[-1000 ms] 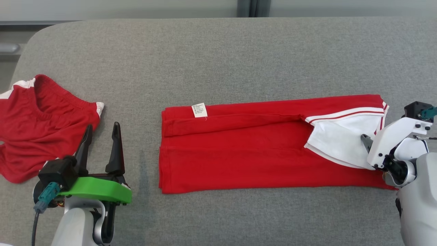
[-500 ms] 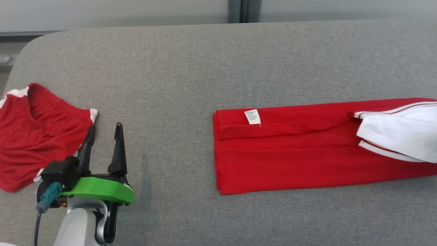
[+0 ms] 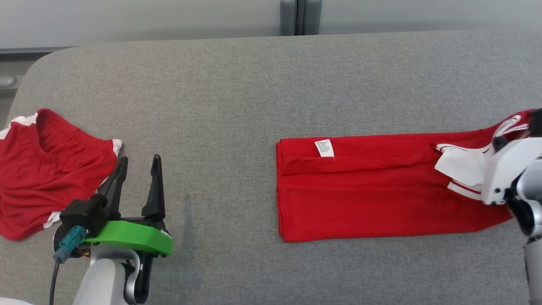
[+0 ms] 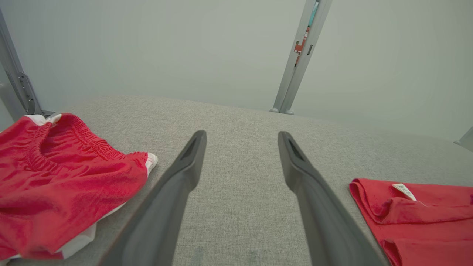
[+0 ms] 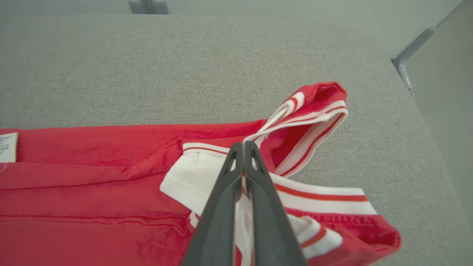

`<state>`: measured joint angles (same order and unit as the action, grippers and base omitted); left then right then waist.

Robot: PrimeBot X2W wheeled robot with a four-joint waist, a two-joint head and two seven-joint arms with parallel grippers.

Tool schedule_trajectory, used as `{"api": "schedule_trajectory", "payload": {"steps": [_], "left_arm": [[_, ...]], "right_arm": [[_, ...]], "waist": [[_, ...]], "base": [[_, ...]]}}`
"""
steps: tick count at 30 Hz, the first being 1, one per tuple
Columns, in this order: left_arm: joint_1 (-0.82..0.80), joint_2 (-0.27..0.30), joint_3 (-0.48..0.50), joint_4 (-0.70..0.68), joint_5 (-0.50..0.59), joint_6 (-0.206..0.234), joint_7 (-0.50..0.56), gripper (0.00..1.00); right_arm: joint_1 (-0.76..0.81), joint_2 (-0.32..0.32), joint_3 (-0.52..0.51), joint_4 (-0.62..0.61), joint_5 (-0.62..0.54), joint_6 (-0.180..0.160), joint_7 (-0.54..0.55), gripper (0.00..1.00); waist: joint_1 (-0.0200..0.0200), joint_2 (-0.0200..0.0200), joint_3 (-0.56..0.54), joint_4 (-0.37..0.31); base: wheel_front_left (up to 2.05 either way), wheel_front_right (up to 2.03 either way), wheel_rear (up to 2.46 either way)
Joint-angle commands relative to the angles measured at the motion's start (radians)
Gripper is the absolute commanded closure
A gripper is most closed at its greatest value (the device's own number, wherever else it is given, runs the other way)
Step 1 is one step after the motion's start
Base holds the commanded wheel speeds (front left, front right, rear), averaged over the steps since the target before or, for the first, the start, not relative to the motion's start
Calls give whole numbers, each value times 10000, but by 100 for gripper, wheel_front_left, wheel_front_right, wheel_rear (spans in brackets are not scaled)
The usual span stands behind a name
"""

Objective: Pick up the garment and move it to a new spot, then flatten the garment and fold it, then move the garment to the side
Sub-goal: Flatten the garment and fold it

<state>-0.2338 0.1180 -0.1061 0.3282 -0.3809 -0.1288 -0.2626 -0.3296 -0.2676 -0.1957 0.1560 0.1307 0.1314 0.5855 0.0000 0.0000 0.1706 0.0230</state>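
We grip the garment only by its gathered right end in the closed right jaws — dragging may unfold it; left jaws gape empty.

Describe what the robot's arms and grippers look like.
Left gripper: two long, dark, tapering fingers on a black base, over a bright green plate; a teal connector with a black cable plugs in beside it; pale grey forearm. Right gripper: the same dark fingers, slotted near the tips, on a white angular housing.
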Motion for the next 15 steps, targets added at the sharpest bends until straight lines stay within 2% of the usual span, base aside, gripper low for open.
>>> {"api": "schedule_trajectory", "payload": {"steps": [1,8,15], "left_arm": [[-61,75,-30,3,-70,-22,-26,0],[-12,106,-18,-2,-163,-22,-26,0],[-70,53,-99,52,-192,-22,-26,0]], "right_arm": [[85,19,358,-189,150,-19,27,100],[-366,360,2743,-642,370,-14,57,100],[-1219,1442,5106,543,729,-15,-228,100]], "waist": [[0,0,-12,58],[0,0,12,210],[0,0,27,355]], "base": [[0,0,0],[0,0,0],[0,0,0]]}}
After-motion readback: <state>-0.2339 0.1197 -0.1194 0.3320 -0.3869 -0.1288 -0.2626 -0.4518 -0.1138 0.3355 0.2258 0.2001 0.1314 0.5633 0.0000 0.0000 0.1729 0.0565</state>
